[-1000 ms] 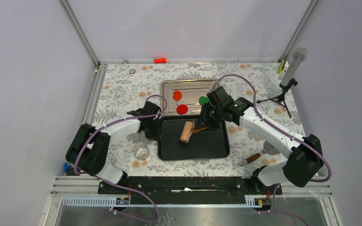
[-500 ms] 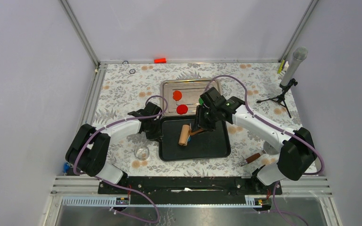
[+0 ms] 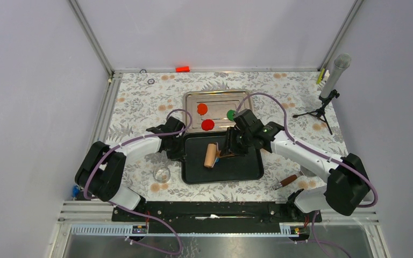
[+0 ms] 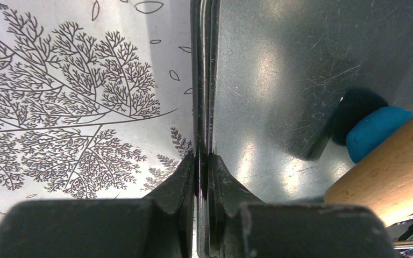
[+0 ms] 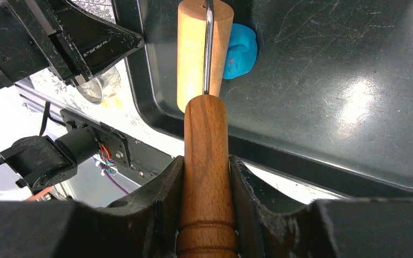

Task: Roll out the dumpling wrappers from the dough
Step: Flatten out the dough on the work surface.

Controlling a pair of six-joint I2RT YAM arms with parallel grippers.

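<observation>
The blue dough (image 5: 240, 51) is a thick lump on the black tray (image 3: 242, 169), also in the left wrist view (image 4: 375, 131) and barely showing beside the roller from above (image 3: 216, 159). My right gripper (image 5: 206, 172) is shut on the brown handle of a wooden roller (image 3: 211, 155); its pale barrel (image 5: 201, 51) lies against the dough. My left gripper (image 4: 201, 161) is shut on the black tray's left rim (image 4: 203, 80). Red (image 3: 208, 125), orange (image 3: 202, 108) and green (image 3: 231, 114) wrappers lie on the steel tray (image 3: 191, 99) behind.
A small glass bowl (image 3: 162, 173) stands left of the black tray. A second wooden-handled tool (image 3: 287, 180) lies at the right front. A microphone on a tripod (image 3: 330, 80) stands at the back right. A red block (image 3: 182, 69) sits on the back rail.
My right gripper has lowered, uncovering the green wrapper. The roller has shifted slightly left on the black tray. The left arm has stayed put.
</observation>
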